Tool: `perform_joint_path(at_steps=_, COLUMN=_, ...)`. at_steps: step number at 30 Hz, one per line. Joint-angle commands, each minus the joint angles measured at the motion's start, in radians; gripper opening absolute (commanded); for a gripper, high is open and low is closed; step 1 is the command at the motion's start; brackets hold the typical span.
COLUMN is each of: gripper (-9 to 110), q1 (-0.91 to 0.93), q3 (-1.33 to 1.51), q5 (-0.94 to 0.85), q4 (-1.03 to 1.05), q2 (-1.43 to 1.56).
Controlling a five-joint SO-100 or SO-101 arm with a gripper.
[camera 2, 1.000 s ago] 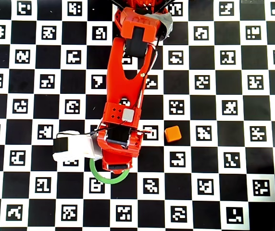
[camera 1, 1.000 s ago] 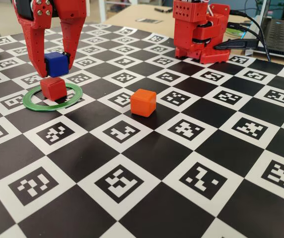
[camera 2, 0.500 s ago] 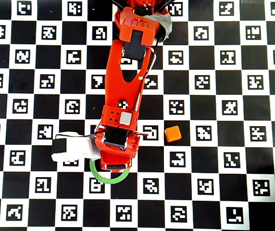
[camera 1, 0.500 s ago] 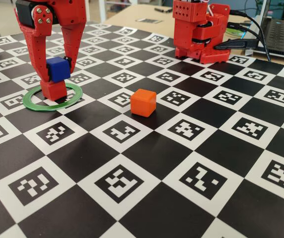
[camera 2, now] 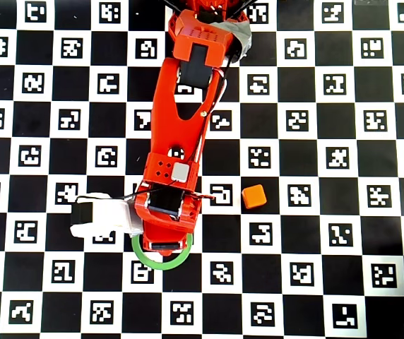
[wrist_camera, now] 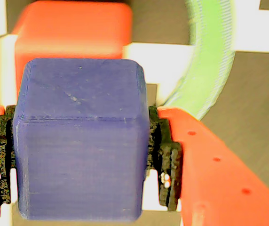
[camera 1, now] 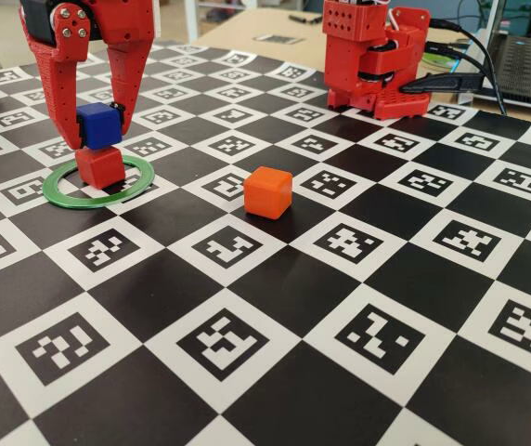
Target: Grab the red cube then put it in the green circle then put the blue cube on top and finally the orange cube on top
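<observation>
Between the end effector's [camera 1: 92, 130] clamped fingers, the blue cube [camera 1: 98, 125] rests atop the red cube [camera 1: 100, 166].

No readable text anywhere, honestly. The mat [camera 1: 275, 279] on the counter is a black and white checkerboard with blocky coded marker patterns in its white squares, all around the jaws, but none spell letters, numbers or brand names.
</observation>
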Motion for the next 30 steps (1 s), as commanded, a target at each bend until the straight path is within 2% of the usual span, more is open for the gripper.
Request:
perform_joint_path(at_steps=1, gripper=13, q1=0.015, q3=-0.109, q5=-0.005, q4=-0.009, q2=0.034)
perform_joint_path(at_steps=13, gripper=14, q1=0.018, q3=-0.12, q5=-0.005, q4=-0.002, q2=0.021)
perform_joint_path(at_steps=22, gripper=38, q1=0.031, q3=-0.114, q5=0.008, q4=0.009, q2=0.035)
perform_joint_path(at_steps=30, gripper=46, q1=0.031, q3=-0.11, q5=0.035, q4=0.133, q2=0.15)
